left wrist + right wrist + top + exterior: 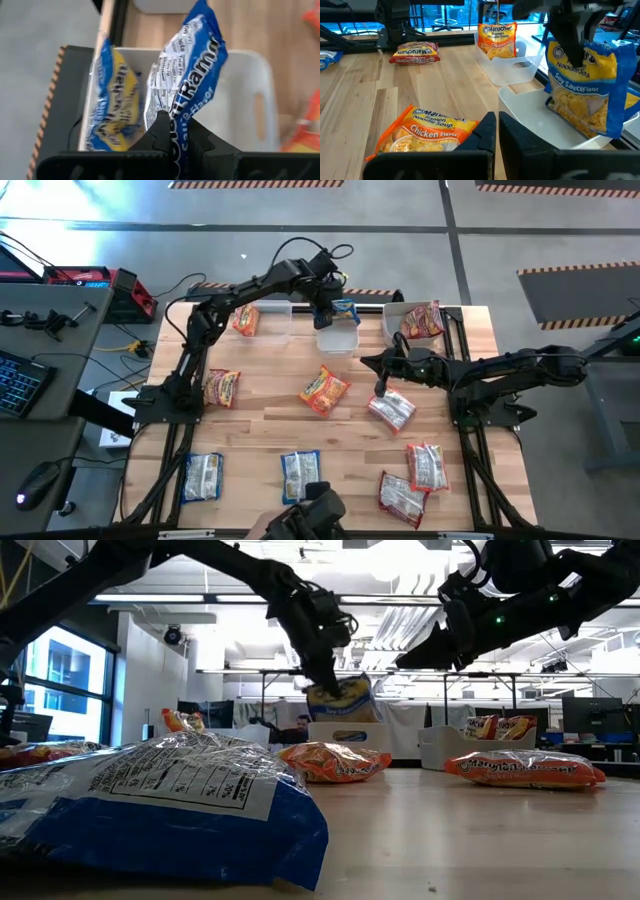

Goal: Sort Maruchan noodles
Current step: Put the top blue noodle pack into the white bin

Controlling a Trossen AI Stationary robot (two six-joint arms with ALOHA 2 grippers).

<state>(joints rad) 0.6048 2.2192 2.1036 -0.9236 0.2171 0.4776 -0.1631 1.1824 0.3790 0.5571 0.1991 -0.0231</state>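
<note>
Overhead: wooden table [270, 420] with three clear bins along the far edge and Maruchan noodles scattered in front.

Left gripper [326, 313] clenched on a blue Soy Sauce packet [344, 310], held upright above the middle bin [337, 340]; in the left wrist view the fingers [162, 131] pinch the packet's lower edge, with a second blue packet [112, 107] leaning against the bin wall beneath. In the low view, the held packet [340, 698] hangs just over the bin rim.

Right gripper [381, 388] hovering above the table beside a pink-and-white packet [392, 410], fingers closed; in the right wrist view the dark fingers [485, 135] meet with nothing visibly between them, an orange Chicken Flavor packet [427, 131] lying just ahead. Not touching the pink-and-white packet.

Elsewhere: orange packet in the left bin [246, 320], red packets in the right bin [421, 322], one orange packet at the left edge [221, 387], two blue packets [300, 475] along the near edge, two pink-and-white packets [427, 466] at near right.

Step in hand: depositing a blue packet with its kind. Next move calls for releasing over the middle bin, clear of the rim, then reaching for another loose packet.
</note>
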